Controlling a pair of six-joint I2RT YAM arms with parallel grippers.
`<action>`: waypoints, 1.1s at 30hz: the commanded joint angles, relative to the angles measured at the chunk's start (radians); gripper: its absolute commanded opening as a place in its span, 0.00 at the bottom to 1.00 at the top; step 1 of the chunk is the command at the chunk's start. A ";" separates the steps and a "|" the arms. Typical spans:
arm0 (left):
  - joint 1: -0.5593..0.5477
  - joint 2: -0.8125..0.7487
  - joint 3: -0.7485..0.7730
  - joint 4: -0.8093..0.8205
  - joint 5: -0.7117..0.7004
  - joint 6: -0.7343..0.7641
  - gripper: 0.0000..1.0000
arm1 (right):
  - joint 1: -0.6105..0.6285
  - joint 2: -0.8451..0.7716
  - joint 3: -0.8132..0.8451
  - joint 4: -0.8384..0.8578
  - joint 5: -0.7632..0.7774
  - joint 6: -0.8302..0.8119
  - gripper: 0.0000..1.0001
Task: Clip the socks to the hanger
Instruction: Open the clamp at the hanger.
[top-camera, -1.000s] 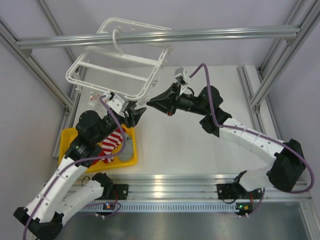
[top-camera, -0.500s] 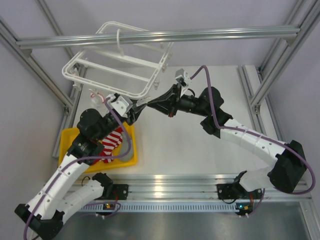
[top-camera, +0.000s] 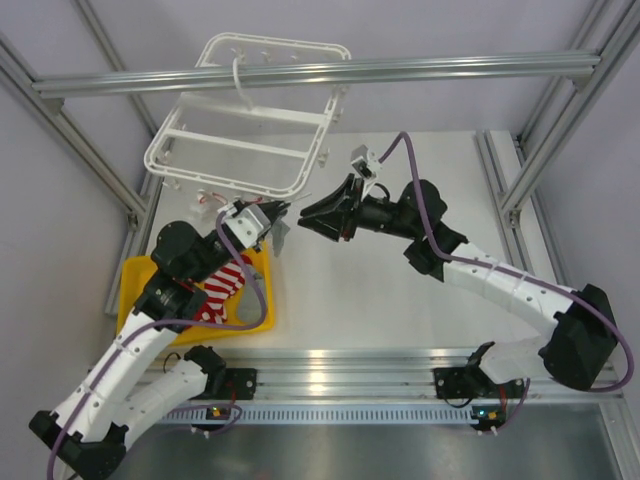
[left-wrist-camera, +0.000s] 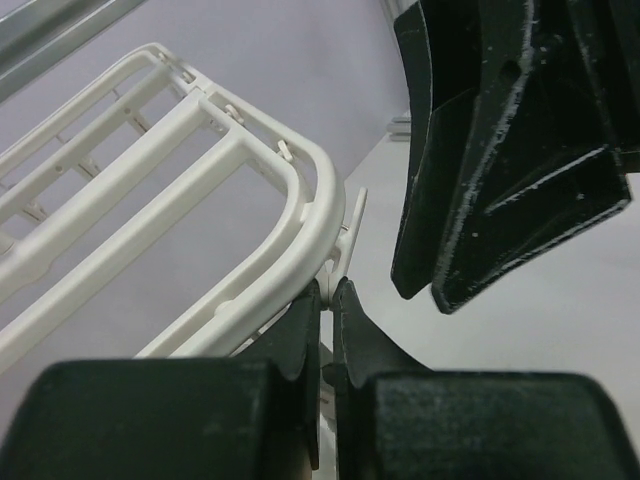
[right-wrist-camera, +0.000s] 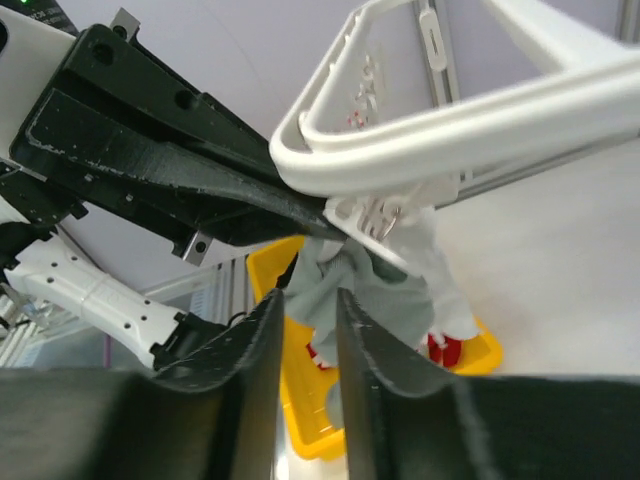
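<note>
Left jaws clench a white clip (left-wrist-camera: 348, 232) at the hanger's (left-wrist-camera: 310, 190) near right corner. Right jaws stand slightly parted just beside a grey sock (right-wrist-camera: 345, 265) that appears to hang from that clip. A red striped sock (top-camera: 228, 280) lies unclipped in the yellow tray (top-camera: 135, 290), near left on the desk (top-camera: 350, 300).

Grey sock (right-wrist-camera: 352, 292), white hanger (right-wrist-camera: 450, 127), yellow tray (top-camera: 135, 290)

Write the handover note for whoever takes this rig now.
Left gripper: shut on a clip at the hanger's near corner.
Right gripper: slightly open, tips at the grey sock hanging below that clip.
Done: grey sock is up at the clip; whether it's gripped isn't clear.
To do: confirm it holds, then clip the striped sock lying in the tray.
</note>
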 joint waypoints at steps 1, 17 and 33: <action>-0.001 -0.012 -0.020 0.040 -0.014 0.016 0.00 | -0.029 -0.067 -0.036 -0.011 0.030 0.044 0.31; -0.001 -0.098 -0.103 -0.017 0.109 -0.004 0.00 | -0.094 -0.016 -0.036 0.082 0.054 0.166 0.75; -0.003 -0.091 -0.045 -0.136 0.239 -0.284 0.00 | -0.111 0.068 -0.022 0.374 -0.288 -0.261 0.86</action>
